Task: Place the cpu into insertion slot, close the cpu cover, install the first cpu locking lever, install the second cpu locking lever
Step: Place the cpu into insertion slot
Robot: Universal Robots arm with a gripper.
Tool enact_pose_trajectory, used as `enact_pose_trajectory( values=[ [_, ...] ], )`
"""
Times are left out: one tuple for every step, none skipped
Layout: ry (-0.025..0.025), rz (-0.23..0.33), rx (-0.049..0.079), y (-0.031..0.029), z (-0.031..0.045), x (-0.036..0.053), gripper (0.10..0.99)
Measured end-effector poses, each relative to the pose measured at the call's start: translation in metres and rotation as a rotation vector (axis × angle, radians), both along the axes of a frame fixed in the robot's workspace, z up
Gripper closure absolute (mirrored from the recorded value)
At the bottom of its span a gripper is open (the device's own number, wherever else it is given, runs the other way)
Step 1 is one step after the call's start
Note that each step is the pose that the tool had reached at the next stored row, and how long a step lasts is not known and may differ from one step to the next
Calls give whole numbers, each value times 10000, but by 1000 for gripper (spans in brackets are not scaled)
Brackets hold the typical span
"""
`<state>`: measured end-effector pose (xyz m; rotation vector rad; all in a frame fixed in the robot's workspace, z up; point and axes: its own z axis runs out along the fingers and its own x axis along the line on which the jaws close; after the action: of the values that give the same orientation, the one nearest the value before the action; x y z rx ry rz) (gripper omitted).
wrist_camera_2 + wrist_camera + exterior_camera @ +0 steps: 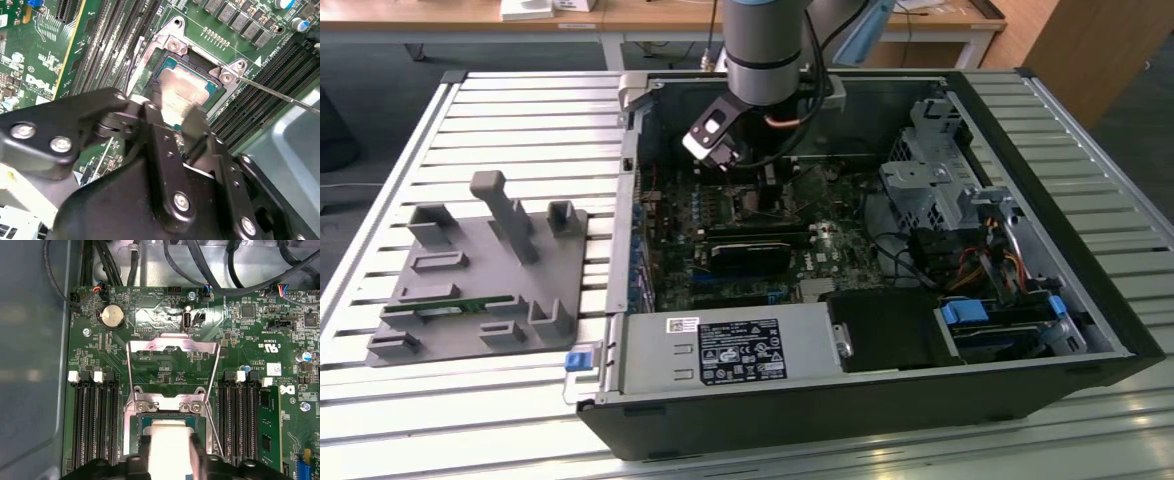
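I have the arm reaching down into the open computer case (1067,150), which lies on the slatted desk (520,110). In the second wrist view the gripper (175,112) is right over the insertion slot (172,45), its jaws open around the cpu, not yet closed on it. The chip's dull silver top faces up, and its green edge sits inside the slot's metal rim. From here I cannot tell whether it is fully seated or a touch above the contacts.

By my judgement the first step is nearly done and the other three are untouched. In the first wrist view the cpu cover (172,346) stands swung back, clear of the slot, with the green circuit board (100,365) showing through its cut-out middle. In the second wrist view a thin locking lever (280,95) juts out sideways from the slot's corner and is not hooked down. I cannot pick out the other lever with any certainty.

As for writing, the board carries plenty of white print and a maker's mark beside the memory slots (95,425). A black-and-white label (740,352) covers the power supply at the case's near end. I leave all of it unread. A grey parts fixture (467,290) sits on the desk toward the exterior view's left.
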<state>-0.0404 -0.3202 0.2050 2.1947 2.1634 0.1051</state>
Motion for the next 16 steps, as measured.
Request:
enact_pose_trajectory(
  values=[
    [14, -1, 0, 0, 7, 4, 678],
    [34, 0, 0, 0, 13, 11, 737],
    [64, -1, 1, 0, 21, 19, 737],
    [101, 0, 1, 0, 28, 27, 796],
    [134, -1, 0, 0, 35, 35, 855],
    [163, 0, 0, 0, 41, 42, 855],
    [183, 0, 2, 1, 44, 46, 910],
    [194, 0, 3, 1, 46, 48, 973],
    [200, -1, 1, 0, 49, 49, 973],
    [206, -2, -1, 0, 52, 49, 973],
    [209, -2, -1, 0, 55, 49, 980],
    [208, -2, 1, 0, 55, 49, 980],
    [207, -2, -5, 0, 55, 50, 980],
    [209, 0, -10, 0, 56, 50, 980],
    [211, 0, -15, 0, 59, 50, 980],
    [210, -1, -16, 0, 62, 50, 980]
  ],
)
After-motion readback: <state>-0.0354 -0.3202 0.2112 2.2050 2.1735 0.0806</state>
